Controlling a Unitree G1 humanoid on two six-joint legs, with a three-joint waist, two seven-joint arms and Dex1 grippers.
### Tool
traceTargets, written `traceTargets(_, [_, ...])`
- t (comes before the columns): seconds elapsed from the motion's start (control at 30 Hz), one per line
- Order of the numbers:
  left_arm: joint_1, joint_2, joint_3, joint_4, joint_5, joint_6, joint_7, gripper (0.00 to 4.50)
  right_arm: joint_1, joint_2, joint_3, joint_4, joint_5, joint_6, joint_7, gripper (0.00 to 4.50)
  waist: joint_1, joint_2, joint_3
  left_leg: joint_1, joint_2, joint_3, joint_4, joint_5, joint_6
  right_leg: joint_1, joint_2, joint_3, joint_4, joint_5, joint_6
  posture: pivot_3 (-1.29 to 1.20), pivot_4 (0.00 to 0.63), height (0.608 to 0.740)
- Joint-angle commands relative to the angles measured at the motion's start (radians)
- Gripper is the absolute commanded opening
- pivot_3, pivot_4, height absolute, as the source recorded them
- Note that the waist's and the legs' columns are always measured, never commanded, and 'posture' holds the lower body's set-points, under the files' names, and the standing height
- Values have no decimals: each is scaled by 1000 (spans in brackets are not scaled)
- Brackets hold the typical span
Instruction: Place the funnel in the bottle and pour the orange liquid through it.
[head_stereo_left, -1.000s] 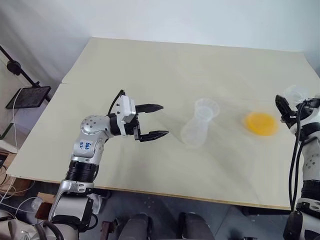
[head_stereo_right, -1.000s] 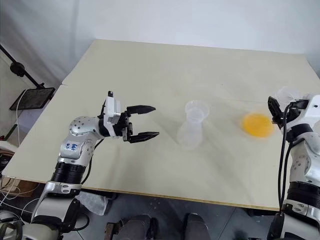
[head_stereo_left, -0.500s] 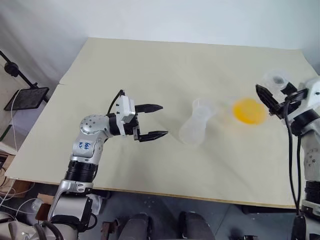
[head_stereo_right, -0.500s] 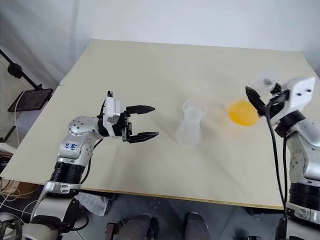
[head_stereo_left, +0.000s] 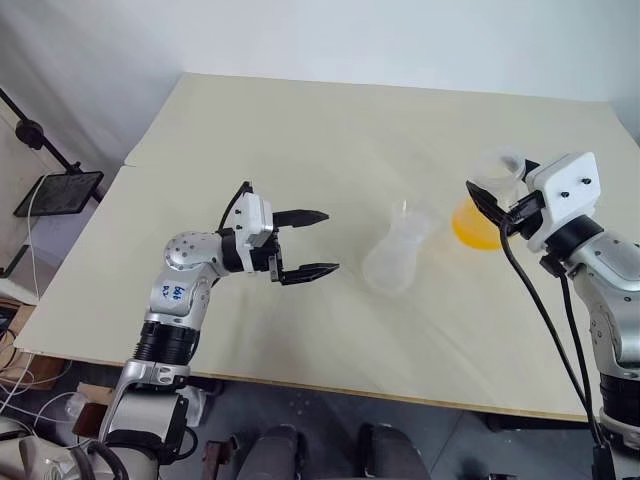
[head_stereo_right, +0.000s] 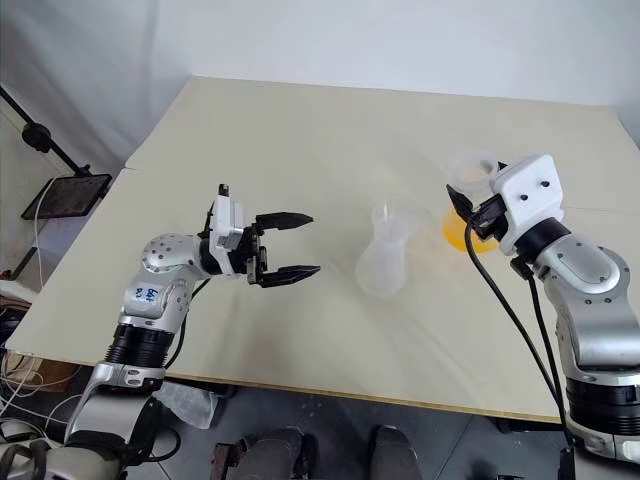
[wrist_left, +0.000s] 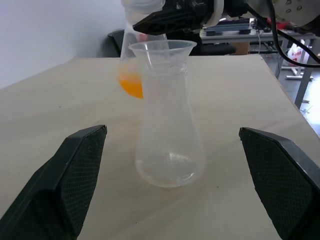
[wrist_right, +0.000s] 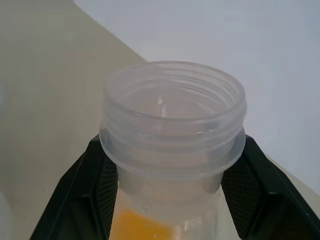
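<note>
The bottle (head_stereo_left: 392, 262), a milky conical flask, stands at the table's middle with the clear funnel (wrist_left: 162, 50) seated in its neck. My right gripper (head_stereo_left: 497, 198) is shut on the neck of a clearer flask (wrist_right: 172, 125). The orange liquid (head_stereo_right: 456, 233) pools in that flask's base. This flask hangs close beside the bottle, on its right, mouth still upward. My left gripper (head_stereo_left: 306, 243) stands open to the left of the bottle, pointing at it with a clear gap between them; its fingers (wrist_left: 75, 175) hold nothing.
The beige table (head_stereo_left: 300, 130) has a seam across its middle, and its front edge lies close to my arms. A dark tablet on a stand (head_stereo_left: 55, 192) sits off the table's left side. Bare tabletop stretches behind the flasks.
My right gripper has carried the orange-liquid flask leftward from the table's right edge to just beside the bottle, rolling the wrist on the way. The left gripper has not moved.
</note>
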Motion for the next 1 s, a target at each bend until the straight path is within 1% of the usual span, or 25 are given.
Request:
traceTargets(0.03, [-19, -2, 1, -12, -6, -23, 1, 4500, 3, -11, -25, -61, -40, -36, -24, 2424, 0, 0, 0, 0, 0, 0, 0, 0, 0, 0, 0, 0, 0, 0, 0, 0, 150, 740])
traceTargets(0.2, [-24, -5, 0, -4, -6, -28, 1, 4500, 29, -38, 4, -64, -134, -119, -8, 2424, -1, 0, 0, 0, 0, 0, 0, 0, 0, 0, 1, 0, 0, 0, 0, 0, 150, 740])
traceTargets(0.4, [-29, -11, -2, 3, -3, -32, 4, 4500, 9, -45, 56, -72, -241, -185, -16, 2424, -2, 0, 0, 0, 0, 1, 0, 0, 0, 0, 1, 0, 0, 0, 0, 0, 150, 740])
traceTargets(0.57, [-29, -17, -3, 6, -1, -34, 8, 4500, -7, -58, 97, -83, -362, -246, -36, 2424, -1, 0, 0, 0, 0, 0, 0, 0, 0, 0, 1, -1, 0, 0, 0, 0, 150, 740])
traceTargets(0.7, [-31, -20, -3, 10, 1, -37, 9, 4500, -16, -80, 115, -75, -460, -302, -54, 2424, -1, 0, 0, 0, 0, 0, 0, 0, 0, 0, 1, -1, 0, 0, 0, 0, 150, 740])
traceTargets(1.0, [-42, -30, -4, 28, 3, -50, 11, 4500, -32, -105, 143, -63, -624, -422, -84, 2424, -2, 0, 0, 0, 0, 1, 0, 0, 0, 0, 2, -2, 0, 0, 0, 0, 150, 740])
